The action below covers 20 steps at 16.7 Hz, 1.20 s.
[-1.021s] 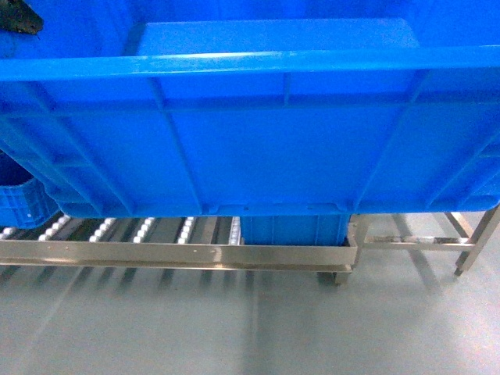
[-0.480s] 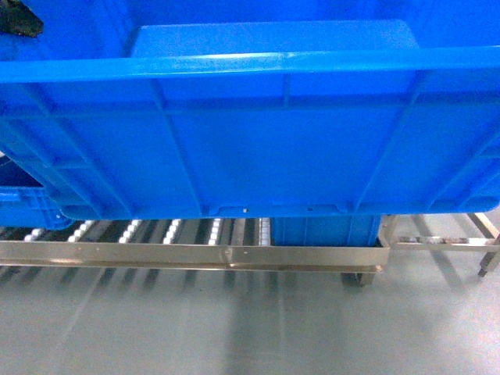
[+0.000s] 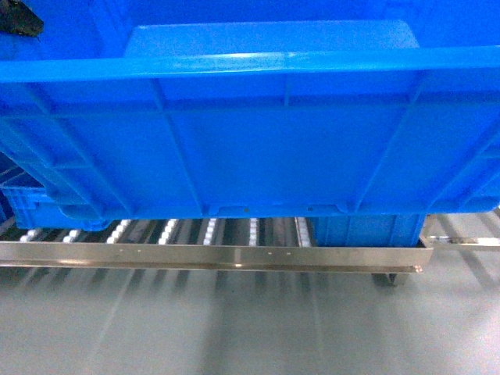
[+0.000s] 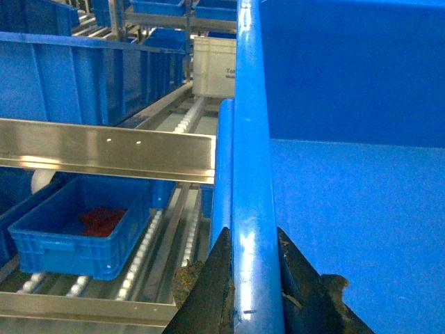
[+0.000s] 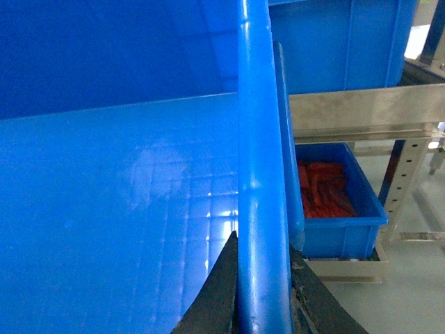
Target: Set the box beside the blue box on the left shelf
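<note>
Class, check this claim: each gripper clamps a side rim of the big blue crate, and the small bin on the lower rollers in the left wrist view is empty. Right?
Not quite. In the left wrist view the small bin holds something red. The rest stands: left gripper and right gripper each clamp the big blue crate's rim.

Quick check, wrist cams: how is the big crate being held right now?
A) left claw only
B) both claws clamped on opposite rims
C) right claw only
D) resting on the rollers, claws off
B: the left claw has its fingers on either side of the big crate rim, and the right claw pinches the opposite rim the same way.
</note>
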Tool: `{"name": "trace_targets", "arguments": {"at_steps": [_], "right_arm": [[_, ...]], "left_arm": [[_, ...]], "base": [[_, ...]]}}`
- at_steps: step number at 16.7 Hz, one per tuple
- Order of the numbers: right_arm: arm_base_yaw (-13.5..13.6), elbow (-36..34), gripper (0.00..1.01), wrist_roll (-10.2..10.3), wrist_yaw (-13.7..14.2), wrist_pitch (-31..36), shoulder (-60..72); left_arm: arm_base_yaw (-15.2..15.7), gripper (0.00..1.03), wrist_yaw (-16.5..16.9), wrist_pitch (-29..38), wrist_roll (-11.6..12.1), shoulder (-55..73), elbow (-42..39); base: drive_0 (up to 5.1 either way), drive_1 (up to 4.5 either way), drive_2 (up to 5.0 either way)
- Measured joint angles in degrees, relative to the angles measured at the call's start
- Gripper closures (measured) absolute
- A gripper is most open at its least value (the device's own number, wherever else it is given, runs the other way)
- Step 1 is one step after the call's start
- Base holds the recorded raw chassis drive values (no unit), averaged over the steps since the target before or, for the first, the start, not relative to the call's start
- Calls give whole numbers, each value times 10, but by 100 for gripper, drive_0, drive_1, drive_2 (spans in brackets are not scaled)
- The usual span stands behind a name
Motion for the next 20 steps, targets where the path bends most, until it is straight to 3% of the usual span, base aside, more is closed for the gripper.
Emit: {"name": "trace_targets", "arguments": {"at_steps": [10,20], "right_arm": [[0,0,93,0,0,2,0],[4,0,93,0,2,0,0]], "left_arm": [[0,93,0,1,0,0,0],[3,93,1,1,0,0,0]], "base": [[-496,245,245],[-4,-4,-4]]}}
